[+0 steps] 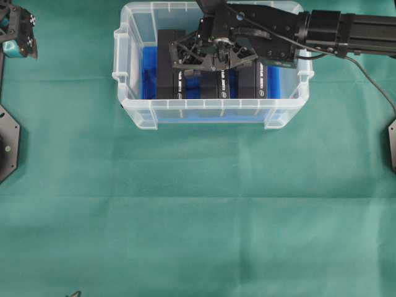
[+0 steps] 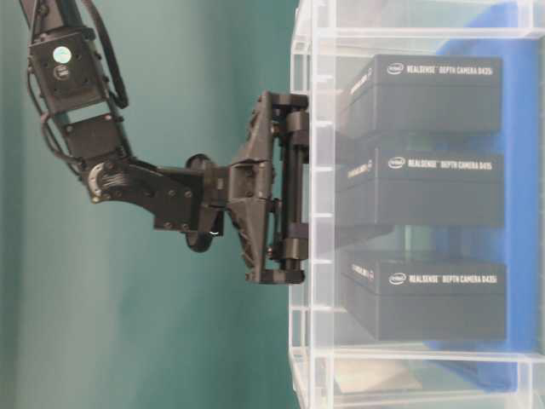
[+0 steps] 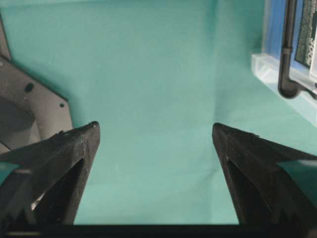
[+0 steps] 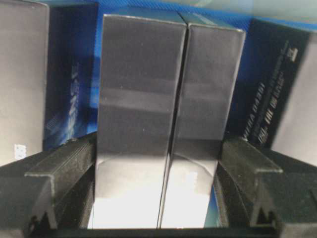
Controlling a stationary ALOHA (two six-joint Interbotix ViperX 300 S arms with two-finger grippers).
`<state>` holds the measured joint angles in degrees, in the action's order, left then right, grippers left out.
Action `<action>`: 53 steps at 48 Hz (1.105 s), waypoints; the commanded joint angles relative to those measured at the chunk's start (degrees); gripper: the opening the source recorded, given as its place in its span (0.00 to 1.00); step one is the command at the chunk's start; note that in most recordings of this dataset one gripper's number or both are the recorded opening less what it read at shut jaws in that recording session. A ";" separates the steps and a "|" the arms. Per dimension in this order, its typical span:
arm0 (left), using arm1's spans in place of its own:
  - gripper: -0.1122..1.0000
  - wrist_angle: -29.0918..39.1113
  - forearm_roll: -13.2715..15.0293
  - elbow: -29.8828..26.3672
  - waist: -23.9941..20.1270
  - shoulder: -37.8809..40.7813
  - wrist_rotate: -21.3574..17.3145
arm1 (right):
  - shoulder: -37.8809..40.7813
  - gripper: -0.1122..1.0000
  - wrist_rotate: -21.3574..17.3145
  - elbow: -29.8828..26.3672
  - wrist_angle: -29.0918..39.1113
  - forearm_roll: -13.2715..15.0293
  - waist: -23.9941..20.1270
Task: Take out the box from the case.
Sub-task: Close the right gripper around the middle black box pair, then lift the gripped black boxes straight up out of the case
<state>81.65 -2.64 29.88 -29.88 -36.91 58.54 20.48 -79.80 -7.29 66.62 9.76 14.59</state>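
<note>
Inside case [image 1: 133, 105], on blue lining: black boxes [image 1: 170, 65] upright in a row | right gripper [image 4: 157, 163] down in case, fingers [image 4: 64, 163] flanking the middle box [image 4: 168, 99], pads against its outer faces | left gripper [image 3: 156, 148] jaws wide apart over green cloth [image 1: 198, 216], holding nothing

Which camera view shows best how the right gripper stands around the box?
The right wrist view: the right gripper has its fingers on both sides of a single box. The overhead view shows it from above inside the case, the table-level view sideways; the left wrist view misses it.
</note>
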 commanded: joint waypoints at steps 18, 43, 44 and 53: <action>0.98 -0.18 -0.18 -0.97 -0.18 -0.26 0.00 | -3.43 0.70 0.53 -11.34 10.63 0.53 0.09; 0.98 -0.18 -0.09 -0.97 -0.18 -0.35 0.18 | -5.71 0.70 1.76 -20.92 21.01 2.20 0.26; 0.98 -0.18 -0.09 -0.97 -0.18 -0.35 0.18 | -5.71 0.70 1.85 -21.27 21.27 2.20 0.26; 0.98 -0.18 -0.09 -0.97 -0.18 -0.35 0.26 | -5.71 0.70 2.37 -24.26 23.03 2.64 0.26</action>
<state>81.56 -2.55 29.88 -29.88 -37.00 58.71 17.93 -77.61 -29.00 89.21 11.95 14.59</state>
